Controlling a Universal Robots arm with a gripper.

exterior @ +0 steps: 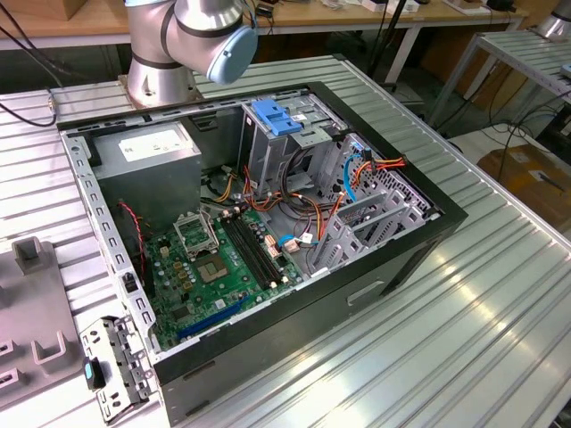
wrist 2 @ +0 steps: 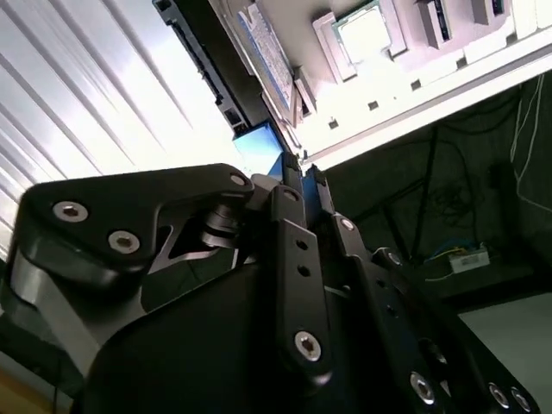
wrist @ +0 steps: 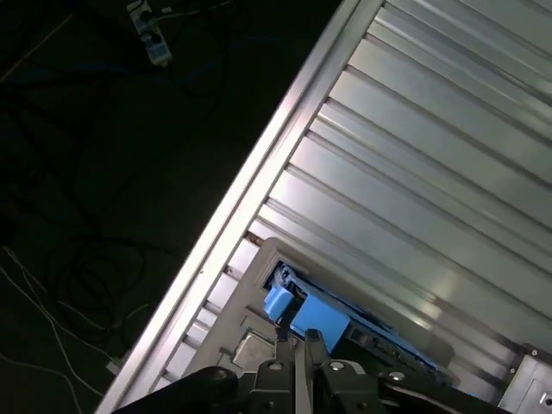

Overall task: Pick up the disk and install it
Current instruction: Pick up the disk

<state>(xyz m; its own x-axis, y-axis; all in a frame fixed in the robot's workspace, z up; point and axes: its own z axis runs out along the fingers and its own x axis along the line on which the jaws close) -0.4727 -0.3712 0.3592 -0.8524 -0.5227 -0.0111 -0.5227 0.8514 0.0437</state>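
We see the gripper (wrist: 297, 338) in the first wrist view. Its two fingers (wrist 2: 289, 194) are pressed close together. Just past the fingertips lies the disk (wrist: 321, 321), with its blue side showing. It sits in a grey holder (wrist: 246, 297) at the edge of the ribbed metal table (wrist: 431, 155). We cannot tell if the fingertips touch the disk.

In the exterior view a big computer box (exterior: 357, 294) lies open on the table. Inside it we see a green board (exterior: 214, 267) and a blue flap (exterior: 275, 116) on top of a metal cage. The arm's base (exterior: 156, 71) stands behind the box.
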